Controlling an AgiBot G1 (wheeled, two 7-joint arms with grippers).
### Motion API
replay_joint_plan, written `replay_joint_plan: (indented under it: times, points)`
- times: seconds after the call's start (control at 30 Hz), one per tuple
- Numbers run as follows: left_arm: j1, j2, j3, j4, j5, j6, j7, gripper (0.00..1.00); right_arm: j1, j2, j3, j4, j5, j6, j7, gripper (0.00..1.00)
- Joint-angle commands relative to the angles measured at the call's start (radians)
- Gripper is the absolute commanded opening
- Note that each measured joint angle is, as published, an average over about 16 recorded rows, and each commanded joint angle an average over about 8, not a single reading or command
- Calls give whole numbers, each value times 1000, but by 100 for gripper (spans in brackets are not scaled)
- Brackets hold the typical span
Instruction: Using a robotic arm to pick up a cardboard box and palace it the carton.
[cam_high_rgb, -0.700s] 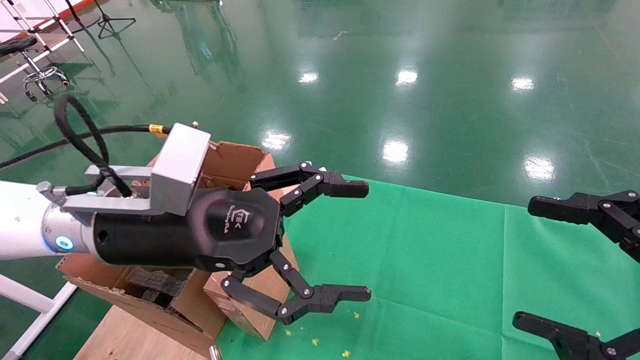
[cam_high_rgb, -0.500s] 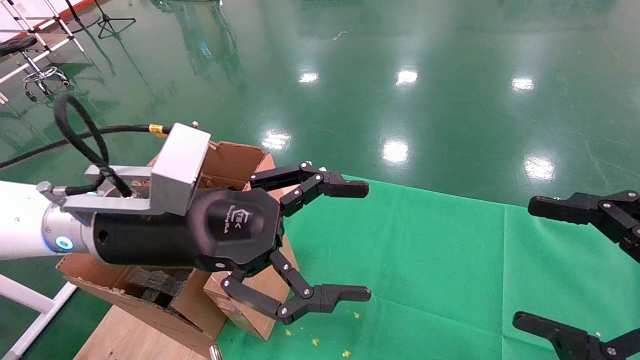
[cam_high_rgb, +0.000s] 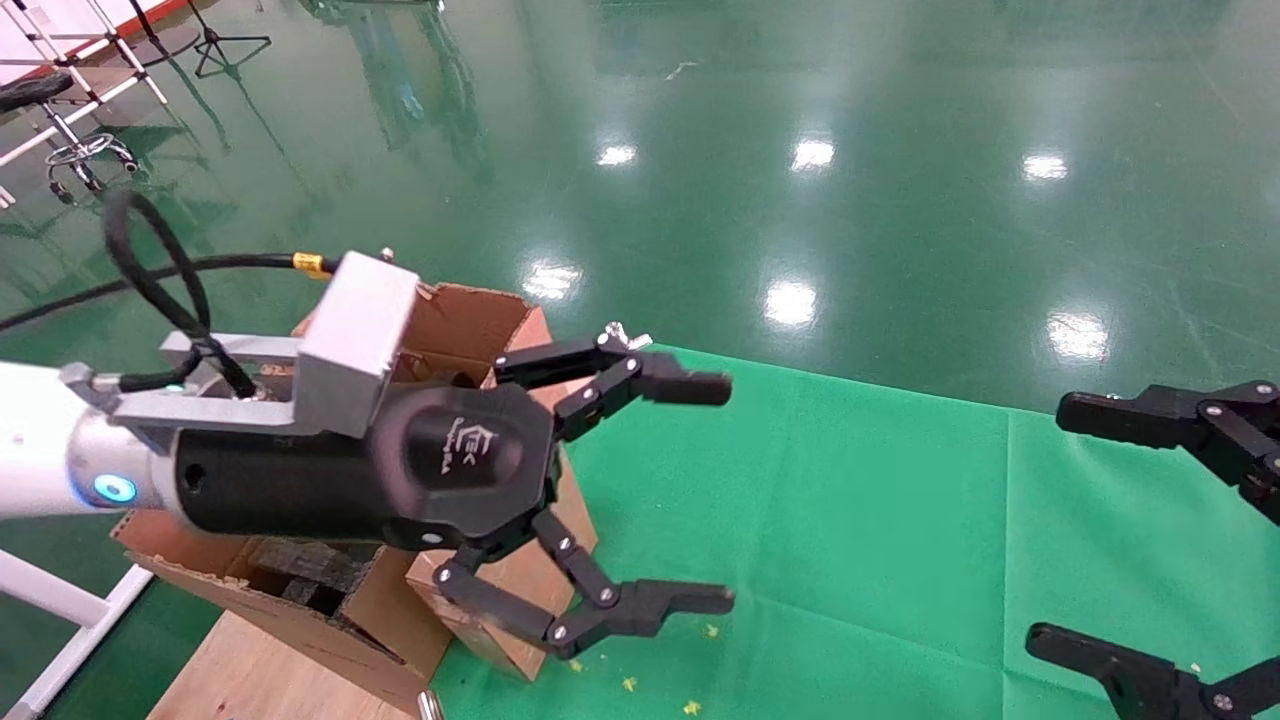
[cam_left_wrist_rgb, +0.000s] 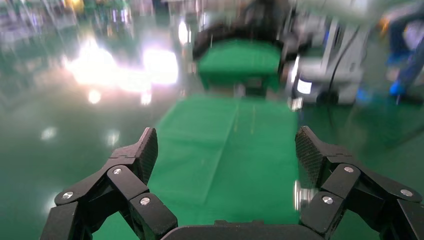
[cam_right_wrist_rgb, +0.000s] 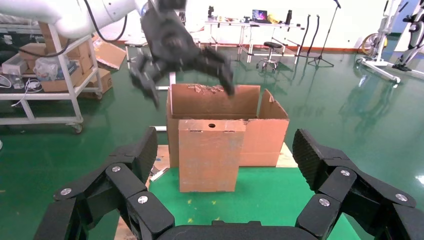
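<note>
The slim reddish-brown cardboard box stands upright on the green mat, leaning against the front of the large carton, its round hole at the top edge. In the head view the box shows behind my left fingers and the carton behind the wrist. My left gripper is open and empty, hovering above the box and carton and pointing over the mat; it also shows in its wrist view. My right gripper is open and empty at the right edge, facing the box.
A green mat covers the surface in front. The carton rests on a wooden board and holds dark material. A metal cart with boxes stands beyond; tables and stools stand far back on the green floor.
My left gripper has shifted slightly to the left and down, still open. The right gripper, box and carton have not moved.
</note>
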Motion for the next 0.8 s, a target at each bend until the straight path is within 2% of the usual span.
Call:
replay_joint_plan:
  times: [0.03, 0.43, 0.53, 0.8]
  points:
    - [-23, -22, 17, -16, 69, -7, -20, 100, 0, 0, 0, 0, 0, 0, 0, 0]
    - [-91, -57, 75, -22, 180, -9, -105, 100, 0, 0, 0, 0, 0, 0, 0, 0]
    - [-138, -67, 100, -23, 273, -24, -173, 100, 0, 0, 0, 0, 0, 0, 0, 0]
    - [-354, -58, 189, -32, 592, -4, -466, 100, 0, 0, 0, -1, 0, 0, 0, 0]
